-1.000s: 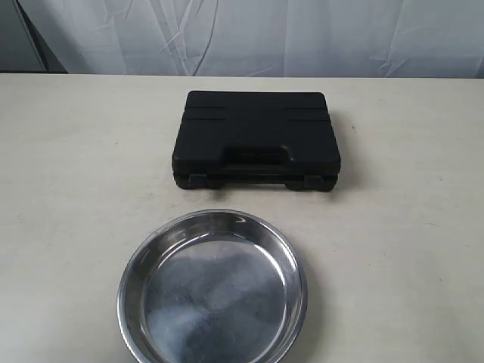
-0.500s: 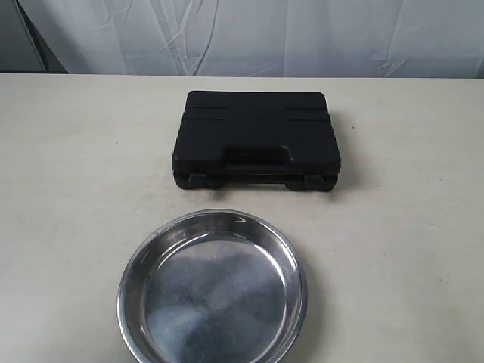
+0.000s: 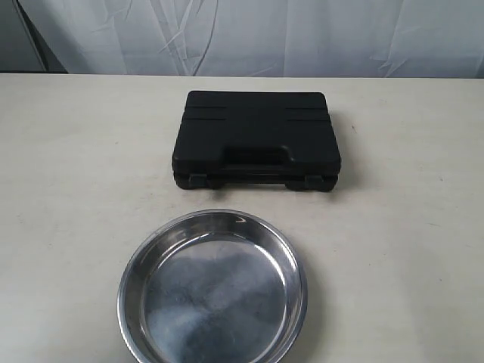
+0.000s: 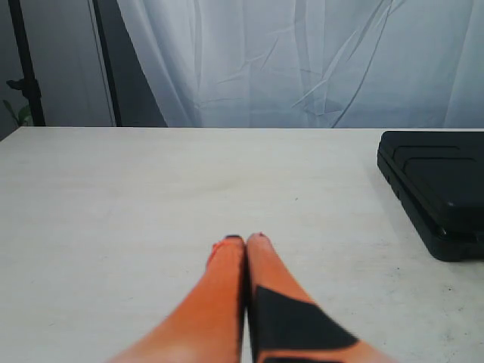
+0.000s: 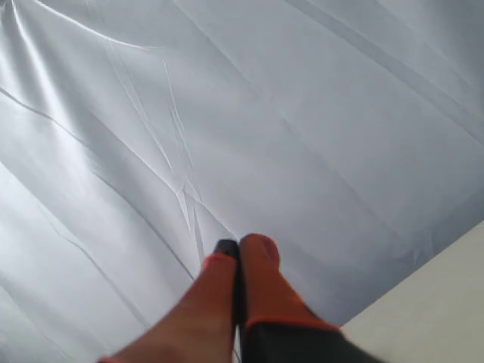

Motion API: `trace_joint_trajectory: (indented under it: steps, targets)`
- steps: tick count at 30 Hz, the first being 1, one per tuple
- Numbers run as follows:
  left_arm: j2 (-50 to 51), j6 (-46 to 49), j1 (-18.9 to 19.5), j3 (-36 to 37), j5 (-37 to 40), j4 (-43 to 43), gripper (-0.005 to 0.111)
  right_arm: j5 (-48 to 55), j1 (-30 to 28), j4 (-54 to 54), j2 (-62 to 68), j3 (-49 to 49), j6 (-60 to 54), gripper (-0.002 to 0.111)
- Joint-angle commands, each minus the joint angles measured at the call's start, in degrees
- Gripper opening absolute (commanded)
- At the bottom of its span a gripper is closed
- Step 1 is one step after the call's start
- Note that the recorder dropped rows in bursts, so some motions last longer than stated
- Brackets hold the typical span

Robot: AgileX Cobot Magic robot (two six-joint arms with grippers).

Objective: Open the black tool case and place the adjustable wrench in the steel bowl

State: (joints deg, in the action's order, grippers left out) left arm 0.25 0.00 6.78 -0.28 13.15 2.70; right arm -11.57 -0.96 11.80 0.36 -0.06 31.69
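The black tool case lies closed on the table, handle and two latches facing the near side; its corner also shows in the left wrist view. The steel bowl sits empty in front of it, slightly to the left. The adjustable wrench is hidden, out of sight. My left gripper is shut with nothing in it, held well above bare table well to the side of the case. My right gripper is shut and empty, tilted up toward the backdrop cloth. Neither gripper appears in the exterior view.
A beige table carries both objects. A white cloth backdrop hangs behind the far edge. A dark stand pole rises past the table's far corner in the left wrist view.
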Motion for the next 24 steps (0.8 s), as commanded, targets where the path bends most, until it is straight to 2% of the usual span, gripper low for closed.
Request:
trace_joint_trajectory:
  steps: [1,5,8,10,15,20,24]
  targets:
    - [-0.2,0.0,0.1,0.3,-0.5,0.1,0.0,1.2,-0.3,-7.8,1.9,-2.5,1.7,0.0]
    - [-0.2,0.0,0.1,0.3,-0.5,0.2,0.0,10.2,-0.3,-19.8,11.1,-13.9,0.9,-0.001]
    - [-0.2,0.0,0.1,0.3,-0.5,0.4,0.0,17.6,-0.2,-28.6,23.3,-27.2,-0.2,-0.001]
    - [-0.2,0.0,0.1,0.3,-0.5,0.5,0.0,22.9,0.8,-29.9,32.0,-36.8,-7.9,-0.001]
    - [-0.2,0.0,0.1,0.3,-0.5,0.9,0.0,40.4,5.8,-22.7,52.2,-58.6,-32.5,-0.001]
    - [-0.2,0.0,0.1,0.3,-0.5,1.7,0.0,53.9,12.1,-12.7,72.6,-75.6,-50.3,-0.001]
    - [-0.2,0.0,0.1,0.3,-0.5,1.8,0.0,58.3,16.6,-4.5,87.0,-83.2,-67.3,0.012]
